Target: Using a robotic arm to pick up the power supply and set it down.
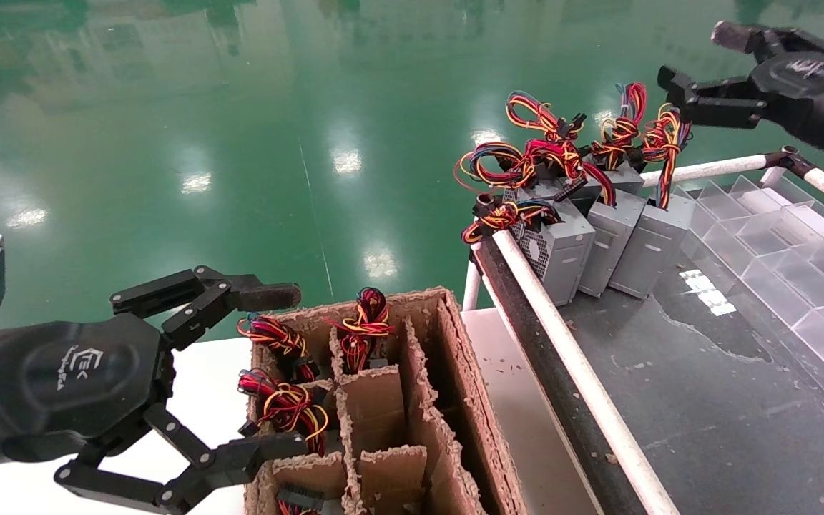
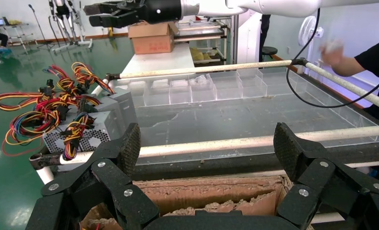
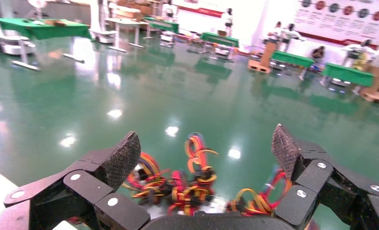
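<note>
Several grey power supply boxes [image 1: 609, 239] stand in a row at the far corner of the dark table, their red, yellow and black wire bundles [image 1: 555, 146] sticking up. My right gripper [image 1: 692, 56] hangs open above and just right of them; in the right wrist view it [image 3: 204, 148] frames the bundles [image 3: 187, 187] below, empty. My left gripper [image 1: 287, 372] is open at the near left, beside a divided cardboard box [image 1: 455, 372] with more wired units [image 1: 283, 400] in its cells. The left wrist view shows its open, empty fingers [image 2: 130, 143] over the box edge [image 2: 211, 191].
A white pipe rail [image 1: 562, 336] on a black edge separates the cardboard box from the dark table [image 1: 705, 400]. Clear plastic compartments [image 1: 798, 243] line the table's right side. A person's arm [image 2: 370, 62] shows beyond the table in the left wrist view. Green floor lies behind.
</note>
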